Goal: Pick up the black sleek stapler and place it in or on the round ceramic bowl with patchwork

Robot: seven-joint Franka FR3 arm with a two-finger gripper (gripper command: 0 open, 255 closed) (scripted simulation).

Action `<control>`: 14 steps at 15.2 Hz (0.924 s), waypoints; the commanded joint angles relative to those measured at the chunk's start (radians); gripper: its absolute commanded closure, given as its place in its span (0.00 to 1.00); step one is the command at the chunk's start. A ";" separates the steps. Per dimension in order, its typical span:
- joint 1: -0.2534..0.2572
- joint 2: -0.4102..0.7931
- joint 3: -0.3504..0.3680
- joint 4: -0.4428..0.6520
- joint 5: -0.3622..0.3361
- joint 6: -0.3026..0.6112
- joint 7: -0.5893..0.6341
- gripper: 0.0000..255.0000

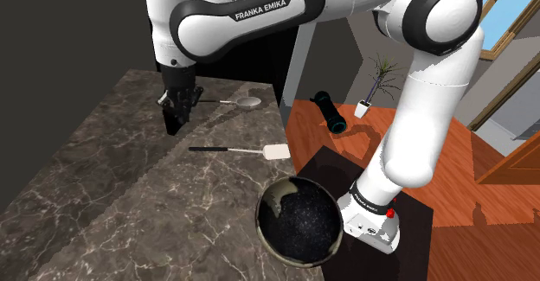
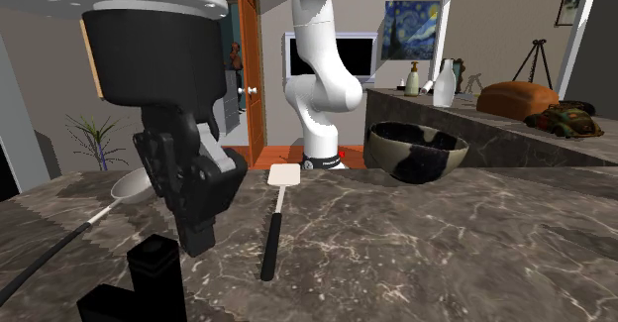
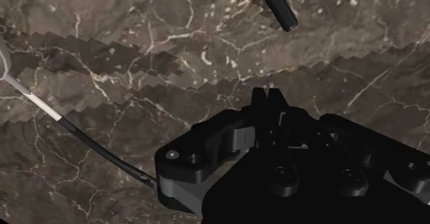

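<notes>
I have the gripper [image 1: 173, 128] hanging low over the dark marbled desk [image 1: 104, 193], at the far side as the shoulder view shows it. In the wrist view the fingers [image 3: 266, 100] are pressed together with nothing between them, and the second exterior view shows the same closed tip [image 2: 198, 239] pointing down at the desk [image 2: 446, 231].

The black stapler [image 2: 149, 270] stands on the desk just beside the fingertips, on the side nearer the second exterior camera. I cannot tell whether it touches them. It is not held.

A spoon [image 2: 129, 186] with a pale head and a long dark handle lies on the second exterior view's left of the gripper. A spatula [image 2: 275, 211] with a white blade and a black handle lies on that view's right of it. In the shoulder view the spatula [image 1: 234, 150] lies between the gripper and the bowl [image 1: 298, 227], and the spoon [image 1: 238, 103] lies further back.

The bowl is round and dark, with lighter patches on its wall [image 2: 396, 157]. It sits well apart from the stapler at the desk's edge, close to the robot's stand [image 1: 381, 227].

Under the wrist camera I see the spoon's handle [image 3: 103, 154] and the end of the spatula's handle [image 3: 272, 2] on the marbled top [image 3: 138, 36].
</notes>
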 commanded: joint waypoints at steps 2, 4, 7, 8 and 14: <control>-0.001 -0.001 -0.001 0.000 0.000 -0.001 -0.002 1.00; -0.001 -0.001 0.000 0.000 0.000 0.000 -0.001 0.00; 0.075 0.095 -0.038 0.182 -0.084 -0.090 0.332 0.00; 0.103 0.131 -0.056 0.253 -0.109 -0.128 0.434 0.00; 0.104 0.145 -0.064 0.207 -0.116 -0.069 0.447 0.00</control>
